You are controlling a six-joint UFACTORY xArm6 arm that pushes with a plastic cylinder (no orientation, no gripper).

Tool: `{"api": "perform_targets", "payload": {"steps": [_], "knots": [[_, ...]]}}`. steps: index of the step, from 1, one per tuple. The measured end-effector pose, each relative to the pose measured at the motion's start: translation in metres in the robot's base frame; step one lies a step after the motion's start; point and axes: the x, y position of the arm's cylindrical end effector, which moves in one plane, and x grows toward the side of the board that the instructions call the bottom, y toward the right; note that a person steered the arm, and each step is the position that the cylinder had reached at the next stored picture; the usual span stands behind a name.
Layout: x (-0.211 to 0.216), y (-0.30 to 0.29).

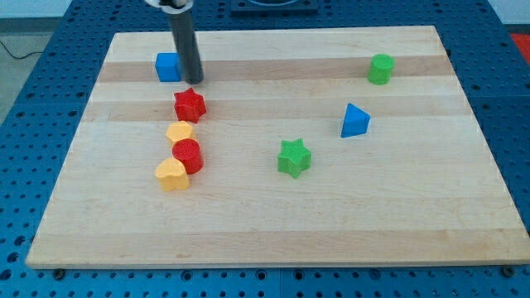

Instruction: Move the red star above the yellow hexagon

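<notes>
The red star (pixel 190 104) lies on the wooden board (pixel 273 215) at the view's left of centre. The yellow hexagon (pixel 179 132) sits just below it, touching or nearly touching its lower edge. My tip (pixel 193 81) stands just above the red star, a small gap away, and right of the blue cube (pixel 168 67). The dark rod rises from the tip to the view's top.
A red cylinder (pixel 188 155) sits below the yellow hexagon, and a yellow heart (pixel 172 175) lies below-left of that. A green star (pixel 294 157) is near the middle, a blue triangle (pixel 354 121) to its upper right, a green cylinder (pixel 381 69) at the upper right.
</notes>
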Motion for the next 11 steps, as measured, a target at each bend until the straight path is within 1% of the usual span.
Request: {"api": "perform_targets", "payload": {"steps": [2, 3, 5, 8, 9, 10, 11], "knots": [[0.041, 0.006], [0.052, 0.006], [0.053, 0.004], [0.060, -0.031], [0.035, -0.011], [0.026, 0.046], [0.037, 0.076]]}}
